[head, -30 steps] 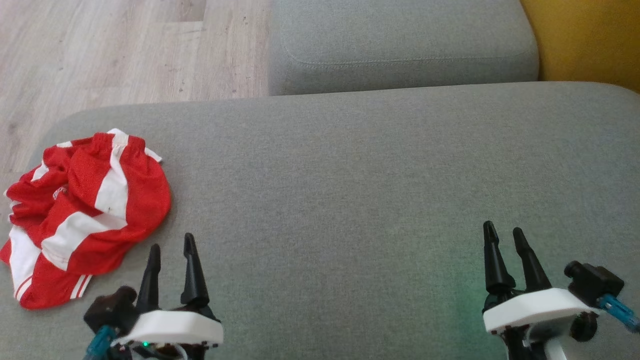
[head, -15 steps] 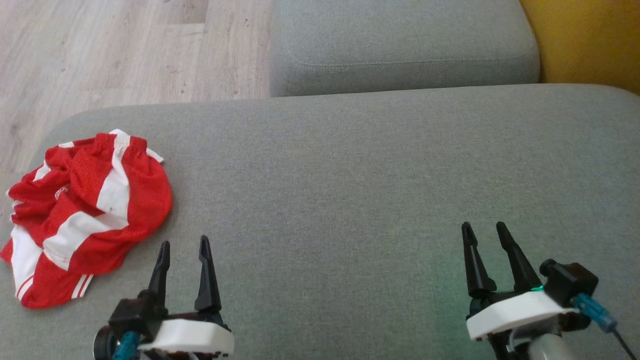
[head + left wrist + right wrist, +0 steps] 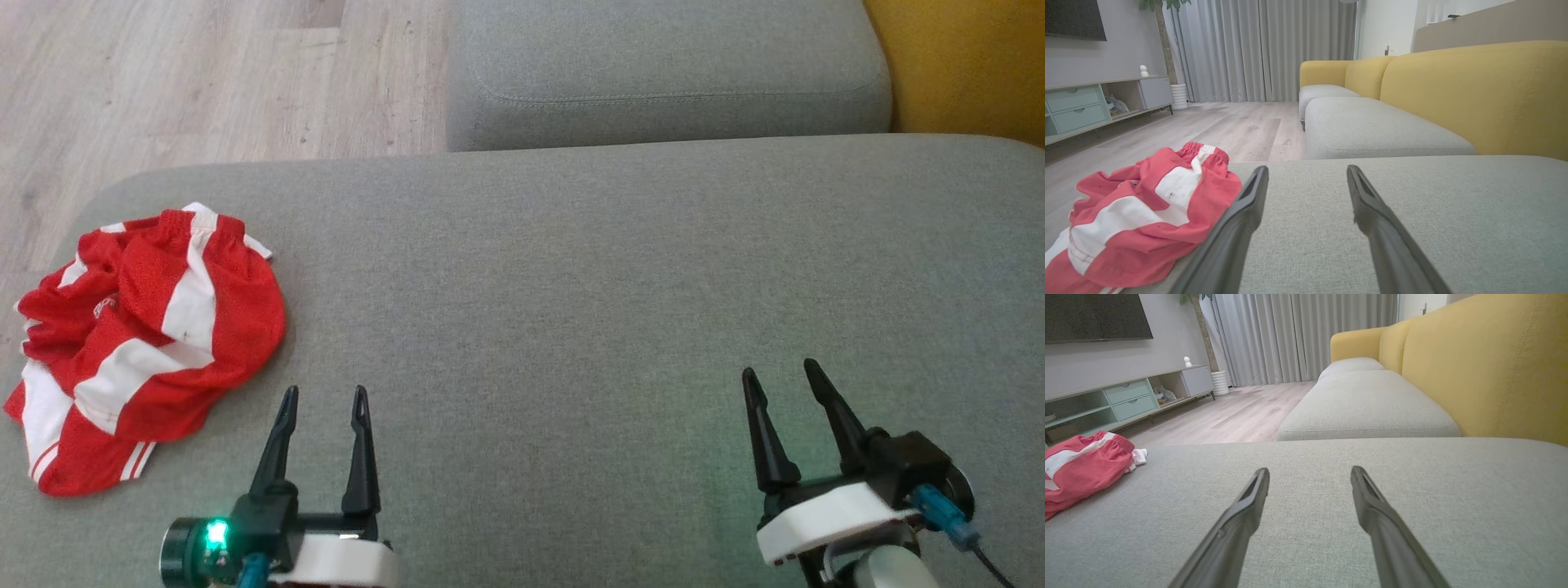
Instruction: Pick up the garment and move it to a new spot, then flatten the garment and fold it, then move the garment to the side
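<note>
Red-and-white garment lies crumpled at the left end of the grey seat cushion in the head view, close to the edge above the wooden floor, with nothing touching it. The left gripper stands just right of the heap and nearer the robot, apart from the cloth, its jaws spread and empty. Over the last second it has slid a little to the right. The right gripper, also spread and empty, has drifted inward over bare cushion, well apart from the cloth. The heap keeps its shape, and its slight shift in the picture looks like the camera's own

In the left wrist view the fingers point along the cushion past the garment, which lies to their left, beside the left finger and not between the two

In the right wrist view the fingers are parted over plain fabric, with the garment at the far left edge

Judging by this, the arms are only settling: the pick-up has not begun, and the left gripper would have to swing left onto the heap
</note>
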`<state>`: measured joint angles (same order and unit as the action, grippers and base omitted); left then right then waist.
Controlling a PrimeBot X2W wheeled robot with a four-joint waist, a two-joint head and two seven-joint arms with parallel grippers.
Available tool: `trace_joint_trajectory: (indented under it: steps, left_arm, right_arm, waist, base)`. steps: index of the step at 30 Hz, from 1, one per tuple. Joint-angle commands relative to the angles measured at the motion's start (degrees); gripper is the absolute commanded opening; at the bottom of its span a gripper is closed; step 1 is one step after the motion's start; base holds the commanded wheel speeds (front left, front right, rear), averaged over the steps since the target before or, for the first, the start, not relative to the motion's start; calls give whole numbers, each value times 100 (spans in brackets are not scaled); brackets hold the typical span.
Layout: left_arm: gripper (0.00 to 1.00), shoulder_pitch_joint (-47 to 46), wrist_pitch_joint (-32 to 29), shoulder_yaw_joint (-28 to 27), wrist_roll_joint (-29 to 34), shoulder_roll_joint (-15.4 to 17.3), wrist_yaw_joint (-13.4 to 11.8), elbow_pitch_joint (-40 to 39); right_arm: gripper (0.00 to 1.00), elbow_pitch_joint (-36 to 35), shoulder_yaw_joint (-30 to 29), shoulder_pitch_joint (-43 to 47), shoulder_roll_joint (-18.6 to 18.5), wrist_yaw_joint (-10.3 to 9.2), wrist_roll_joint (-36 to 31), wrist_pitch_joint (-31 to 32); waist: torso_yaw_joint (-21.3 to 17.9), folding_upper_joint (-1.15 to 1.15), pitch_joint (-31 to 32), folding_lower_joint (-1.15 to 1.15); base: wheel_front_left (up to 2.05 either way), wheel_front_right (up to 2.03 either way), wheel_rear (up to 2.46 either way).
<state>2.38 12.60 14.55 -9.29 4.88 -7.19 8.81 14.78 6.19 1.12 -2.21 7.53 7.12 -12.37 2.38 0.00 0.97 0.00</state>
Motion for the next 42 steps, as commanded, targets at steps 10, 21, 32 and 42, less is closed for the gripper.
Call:
trace_joint_trajectory:
  steps: [10,21,32,42]
  left_arm:
    - [100,-196,240,-121,813,58,-174,-280]
    - [100,-208,240,-201,813,16,-120,-255]
    - [100,-314,240,-140,870,-30,-43,-157]
    - [100,-292,240,-165,856,-20,-44,-142]
  right_arm:
    - [100,-59,-12,-213,-66,-4,-877,-263]
    - [100,-4,-71,-238,-66,-4,-848,-263]
    - [100,-12,-140,-193,-66,-4,-864,-263]
    - [100,-98,-10,-152,-66,-4,-664,-263]
  waist:
    - [11,0,3,0]
    - [-3,0,-26,0]
    - [320,0,-84,0]
    - [1095,0,-121,0]
  base:
    - [0,0,0]
    - [0,0,0]
    - [0,0,0]
    - [0,0,0]
